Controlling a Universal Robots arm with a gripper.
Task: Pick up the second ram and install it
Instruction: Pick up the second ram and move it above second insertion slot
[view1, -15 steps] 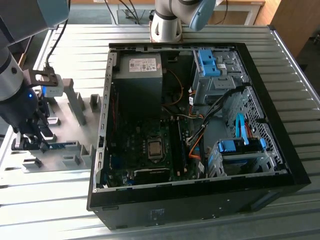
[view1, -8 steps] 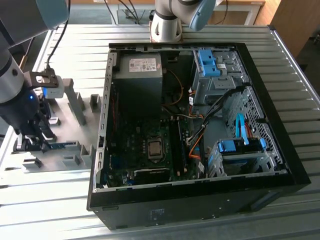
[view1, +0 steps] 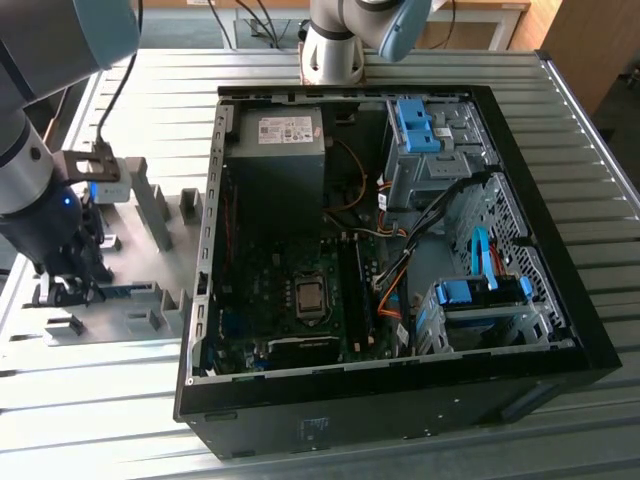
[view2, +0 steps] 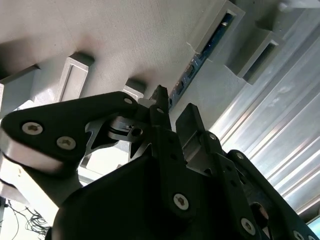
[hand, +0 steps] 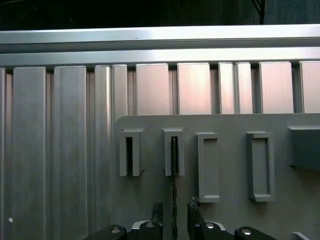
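Currently black two-finger gripper (view2: 174, 107) spread astride thin blue circuit-board ram stick (view2: 191, 70), not pinching. Likely light, stiff, fragile; flat faces suit gripping.

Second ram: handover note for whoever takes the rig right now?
Gripper: the tool is open, with a finger on either side of the second ram. Gaps show in the first wrist view, so it is not gripped.
Second ram: it stands on edge in a slot of the grey holder plate, at the exterior view's left, outside the open computer case.
Done: the tool is lined up over the ram.
Left: the ram is not yet lifted or seated on the motherboard.
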